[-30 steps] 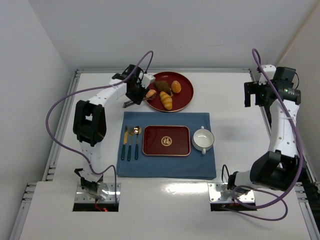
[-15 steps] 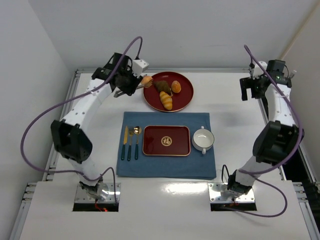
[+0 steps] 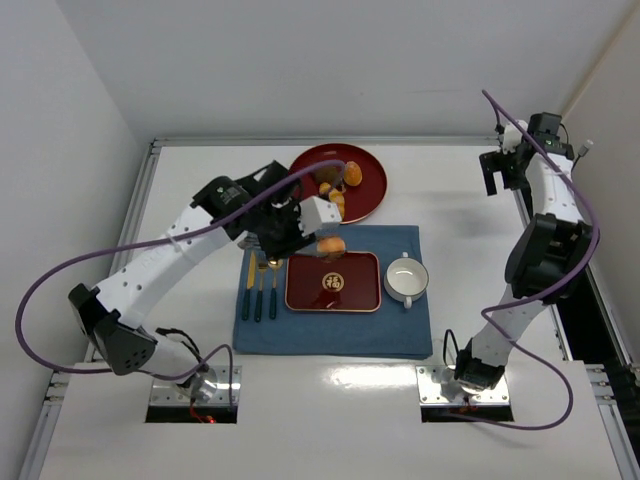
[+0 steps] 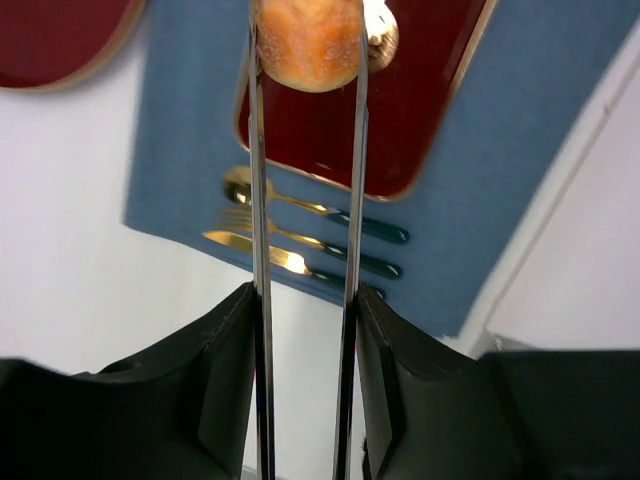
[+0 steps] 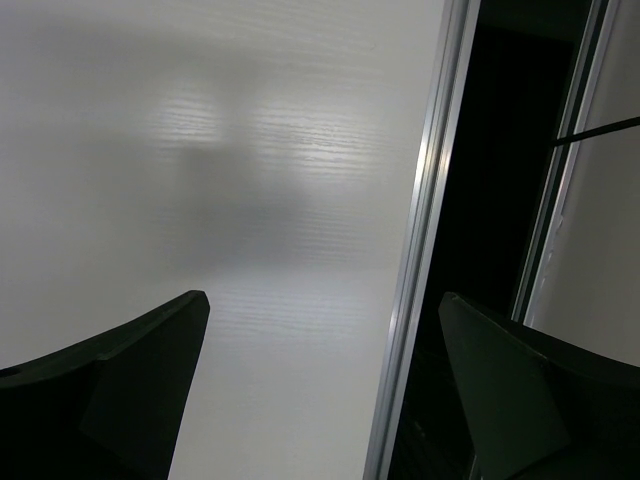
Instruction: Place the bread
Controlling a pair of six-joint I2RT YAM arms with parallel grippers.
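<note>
The bread (image 3: 332, 244), a small golden-tan bun, is pinched at the tips of thin metal tongs (image 4: 258, 200). My left gripper (image 3: 292, 230) is shut on the tongs. The bun hangs over the far edge of the rectangular red tray (image 3: 300, 292) on the blue mat (image 3: 330, 335). In the left wrist view the bun (image 4: 308, 45) sits between the tong blades above the tray (image 4: 430, 90), with my left gripper (image 4: 306, 295) round the blades. My right gripper (image 3: 500, 172) is open and empty at the far right edge of the table; it shows in its own view (image 5: 320, 330).
A round red plate (image 3: 372, 190) behind the mat holds a ridged roll (image 3: 335, 202) and a glossier orange bun (image 3: 352, 173). A gold knife, fork and spoon (image 3: 260, 285) lie left of the tray. A white cup (image 3: 406, 280) stands to its right.
My left arm has swung from beside the round plate's left edge toward the near right, carrying the bun to above the rectangular tray. My right arm has shifted slightly farther back.
</note>
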